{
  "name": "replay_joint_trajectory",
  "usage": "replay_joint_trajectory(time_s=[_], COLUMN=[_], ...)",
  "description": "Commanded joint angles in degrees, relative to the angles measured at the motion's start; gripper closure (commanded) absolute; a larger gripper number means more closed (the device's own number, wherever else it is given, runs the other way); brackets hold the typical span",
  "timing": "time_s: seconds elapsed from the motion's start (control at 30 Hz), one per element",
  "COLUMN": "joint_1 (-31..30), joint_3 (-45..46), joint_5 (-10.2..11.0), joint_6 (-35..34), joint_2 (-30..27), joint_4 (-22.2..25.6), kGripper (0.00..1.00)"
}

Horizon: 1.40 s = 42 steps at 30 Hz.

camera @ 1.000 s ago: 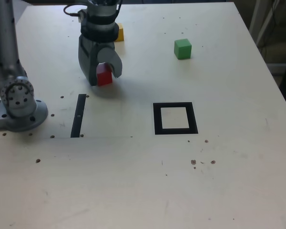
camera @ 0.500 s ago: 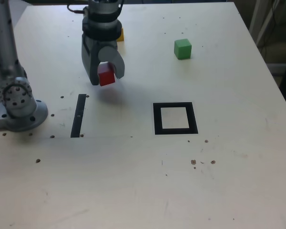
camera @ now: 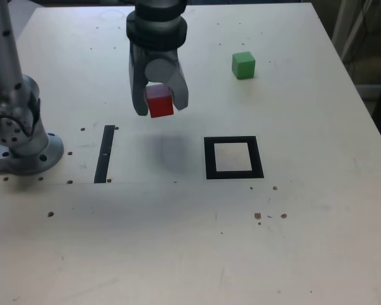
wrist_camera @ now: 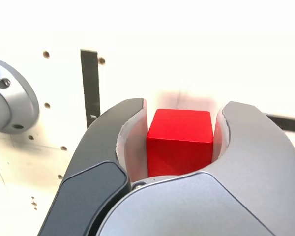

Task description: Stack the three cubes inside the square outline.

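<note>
My end effector (camera: 160,101) grips red cube (camera: 160,101) above desk (camera: 317,241); centre over outline (camera: 233,157), lower square, release gently.

Three cubes: red cube (camera: 160,101), green cube (camera: 244,65), yellow cube; one square outline (camera: 233,157)

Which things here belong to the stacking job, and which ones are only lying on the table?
Belong to the job:
- red cube, held off the table between the gripper jaws
- green cube
- square outline

Just lying about:
- thin black strip
- dark specks on the table
</note>
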Motion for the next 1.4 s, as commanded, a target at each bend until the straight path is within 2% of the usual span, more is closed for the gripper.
replay_joint_trajectory(time_s=[0.0,0.13,0.53,0.9,1.37], joint_1=[-1.1,-3.2,-8.9,-10.9,-11.8], joint_3=[-1.0,-3.2,-12.7,-18.2,-20.1], joint_5=[-0.4,-1.2,-1.2,-1.3,-1.0], joint_6=[-0.3,-1.0,-1.9,-1.9,-2.2], joint_2=[0.7,2.1,9.5,14.8,20.1], joint_4=[0.2,1.1,2.9,3.2,0.4], kGripper=[0.9,0.9,0.9,0.9,0.9])
